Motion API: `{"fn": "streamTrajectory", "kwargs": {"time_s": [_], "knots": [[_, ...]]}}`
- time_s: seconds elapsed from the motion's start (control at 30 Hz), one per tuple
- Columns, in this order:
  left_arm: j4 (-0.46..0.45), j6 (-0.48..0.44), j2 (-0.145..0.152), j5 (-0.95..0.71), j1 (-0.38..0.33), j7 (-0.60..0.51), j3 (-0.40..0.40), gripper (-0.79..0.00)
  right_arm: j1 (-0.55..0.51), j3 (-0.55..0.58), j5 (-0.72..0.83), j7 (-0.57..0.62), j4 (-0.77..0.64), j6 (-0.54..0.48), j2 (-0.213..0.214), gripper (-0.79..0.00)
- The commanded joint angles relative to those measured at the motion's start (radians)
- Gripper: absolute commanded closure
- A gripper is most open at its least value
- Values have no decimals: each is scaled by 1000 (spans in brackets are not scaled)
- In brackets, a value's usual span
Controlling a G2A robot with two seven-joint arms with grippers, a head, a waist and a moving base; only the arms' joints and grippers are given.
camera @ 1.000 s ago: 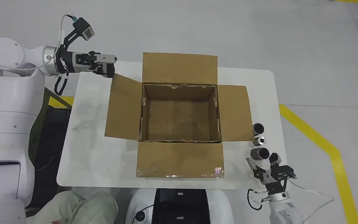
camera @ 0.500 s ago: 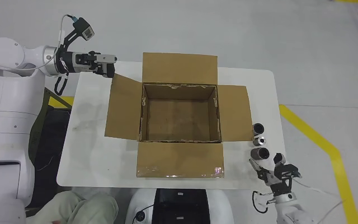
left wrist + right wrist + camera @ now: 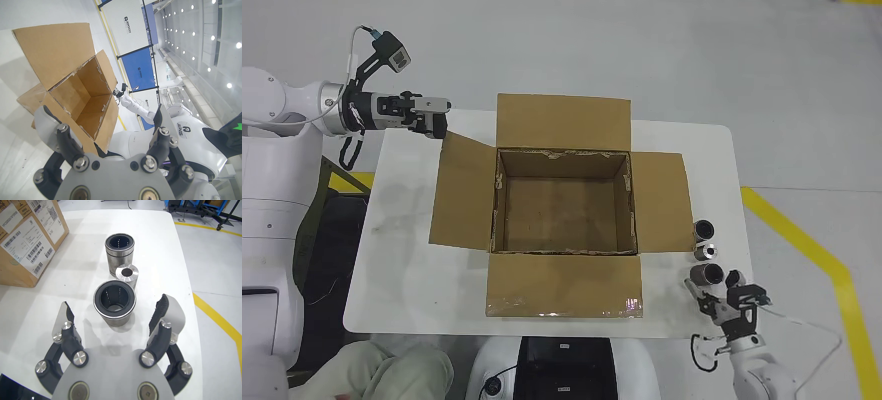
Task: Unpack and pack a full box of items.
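**Status.** The box (image 3: 562, 215) stands open and empty at the middle of the surface (image 3: 402, 270). Three metal parts stand upright in a row near the right edge of the surface, outside the right flap (image 3: 662, 200): the near bearing (image 3: 114, 315), the small cylinder (image 3: 127, 276) just behind it, and the far bearing (image 3: 119, 251). The right end effector (image 3: 114, 302) is spread wide and empty, and is aimed at the near bearing. Whether its pads are already level with the bearing's wall cannot be settled from the wrist view. The left end effector (image 3: 102, 113) is likewise released and empty, held off the far left corner of the surface.

**Risks.**
- The near bearing may be pushed forward by an approach carried too far. The small cylinder would then be struck and could be toppled, and a round part so near the edge could roll off.
- The bearing's wall is smooth, round metal, so an off-centre or shallow closure is judged likely to let it twist or slip out.
- A low carry toward the box could be caught on the right flap.

**Change.** Against the frame half a second ago, the right end effector is found closer to the near bearing, having been drawn further back then. The left arm, the box and the three parts are found unmoved.
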Motion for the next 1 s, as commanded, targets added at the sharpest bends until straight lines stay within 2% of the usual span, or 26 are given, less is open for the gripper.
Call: {"fn": "streamTrajectory", "kwargs": {"time_s": [0.0,0.07,0.17,0.23,0.37,0.43,0.67,0.97], "knots": [[0,0,0,0,0,0,0,-785,9,-2,2,7,7,-9,0,-693],[0,0,0,0,0,0,0,-785,17,-5,1,15,14,-18,1,-659],[0,0,0,0,0,0,0,-785,25,-7,3,19,22,-23,1,-536],[0,0,0,0,0,0,0,-785,28,-7,4,19,25,-26,1,-391],[0,0,0,0,0,0,0,-785,29,-5,5,22,25,-29,2,-179],[0,0,0,0,0,0,0,-785,26,-3,6,19,22,-32,2,-12],[0,0,0,0,0,0,0,-785,-18,11,6,-16,-39,-33,3,0],[0,0,0,0,0,0,0,-785,-129,57,-27,-93,-214,1,5,0]]}}
